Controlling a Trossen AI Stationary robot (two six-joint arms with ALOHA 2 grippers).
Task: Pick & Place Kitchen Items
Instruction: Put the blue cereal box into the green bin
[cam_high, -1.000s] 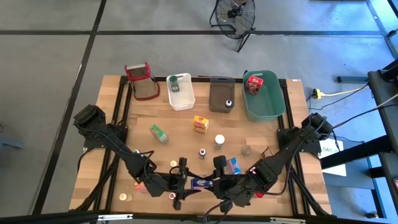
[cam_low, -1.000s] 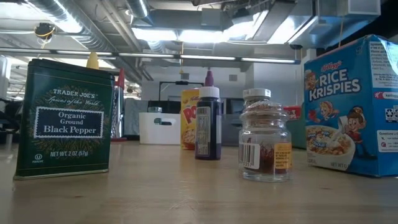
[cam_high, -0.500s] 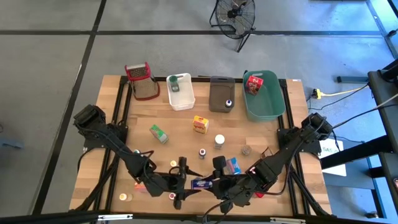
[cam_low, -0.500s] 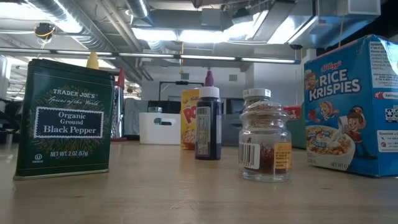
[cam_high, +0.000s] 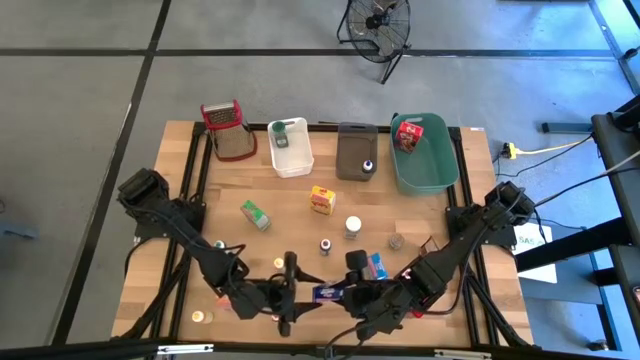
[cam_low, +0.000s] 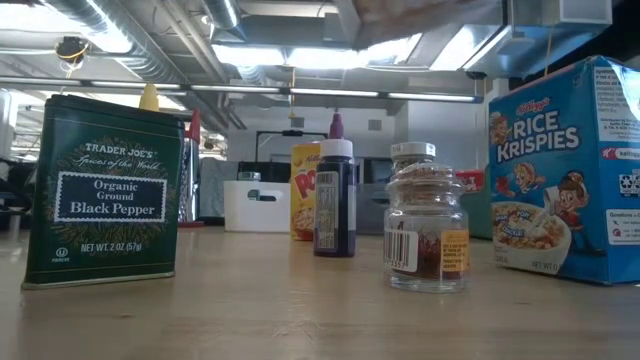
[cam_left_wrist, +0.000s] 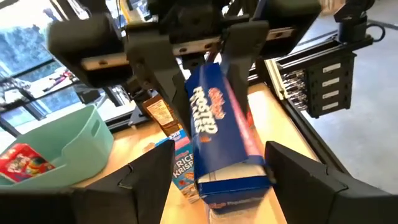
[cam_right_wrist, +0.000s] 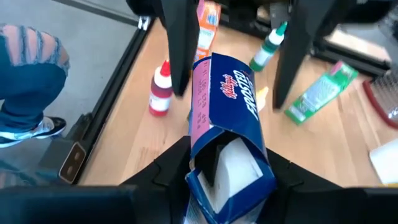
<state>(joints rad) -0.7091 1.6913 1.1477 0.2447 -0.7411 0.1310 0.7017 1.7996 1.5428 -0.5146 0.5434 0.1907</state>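
- Along the top edge of the table in the high view, three tubs in a row, right of a red-topped grater:
  - white tub, holding one green-capped bottle
  - grey tub, holding one small bottle at its lower right corner
  - green tub, holding a red box at its upper left
- Bottom centre of the same view: a blue carton, off the table between the two grippers.
  - Clamped firmly on one end of it: the right gripper (its wrist view looks straight along the carton).
  - Spread wide around the other end, with a gap on each side and no contact: the left gripper.
- Loose on the wood mid-frame: yellow box, green box, white-capped jar, purple bottle, spice jar, blue cereal box.
- Only in the low view: a dark green tin at far left, not made out from above.
- In the right wrist view: a red bottle at centre left and, at the left edge, a person's leg in torn jeans.
- Readable writing:
  - on the tin, "Trader Joe's", "Organic Ground Black Pepper", "Net Wt. 2 oz (57g)"
  - on the cereal box in the low view, "Kellogg's Rice Krispies"
  - on the carton in both wrist views, "Kellogg's Frosted" (the rest partly hidden)
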